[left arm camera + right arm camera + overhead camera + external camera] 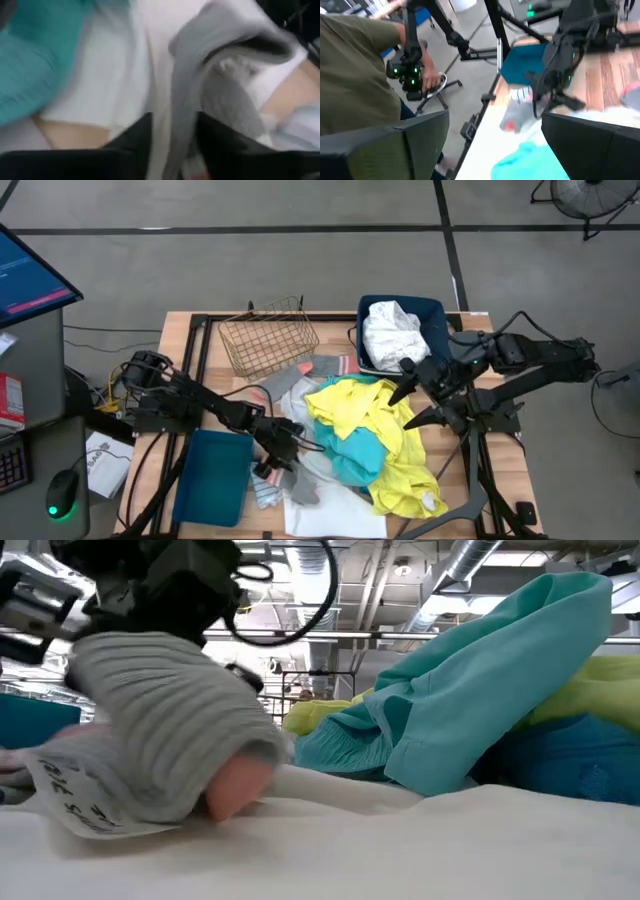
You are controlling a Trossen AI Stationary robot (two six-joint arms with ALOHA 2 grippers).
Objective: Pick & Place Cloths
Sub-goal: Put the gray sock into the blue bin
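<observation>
A grey ribbed sock (160, 730) with a coral toe (240, 788) lies on a white cloth (400, 840) at the near left of the cloth pile. My left gripper (283, 460) is down on it and shut on its fabric. The pile holds a yellow cloth (385, 435) and a teal cloth (355, 458). Another white cloth (392, 332) sits in the dark blue bin (435, 315). My right gripper (412, 402) hangs open above the yellow cloth, touching nothing. My left gripper pinches a raised fold of the grey sock (182, 125) between its two fingers (220, 142). The fingers slant down at it from the table's left. The sock humps up under the gripper, while its coral toe and lower edge rest on the white cloth.
A copper wire basket (268, 340) stands at the far left and a teal bin (212, 477) at the near left beside my left arm. A striped sock (265, 495) lies near the front edge. A person in an olive shirt (355, 70) is beyond the table's front edge.
</observation>
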